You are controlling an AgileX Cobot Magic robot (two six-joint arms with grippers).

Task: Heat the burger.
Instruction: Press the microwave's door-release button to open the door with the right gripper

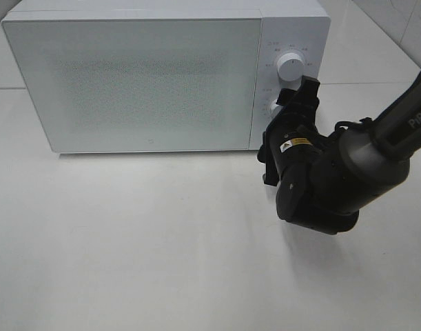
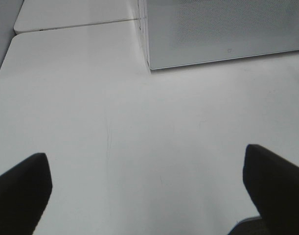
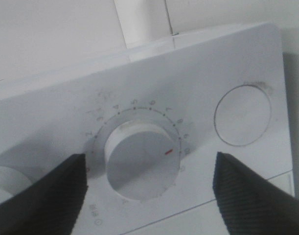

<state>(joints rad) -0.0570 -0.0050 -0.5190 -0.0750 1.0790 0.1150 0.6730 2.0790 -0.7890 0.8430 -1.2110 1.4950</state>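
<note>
Black ribbed, perhaps rubber end effector [image 3: 148,161]

Black right arm [image 1: 362,165], white lettering [image 1: 420,110], yellow label [image 1: 300,142], ribbed fingertips [image 3: 252,196], perhaps rubber

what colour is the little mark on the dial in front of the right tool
Red mark on a white dial; clearest in the right wrist view.

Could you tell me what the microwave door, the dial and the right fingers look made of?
Door: probably glass, white, with a finely dotted screen. Dial: likely matte white plastic, with a red mark. Fingers: black with ribbed pads, perhaps rubber.
</note>
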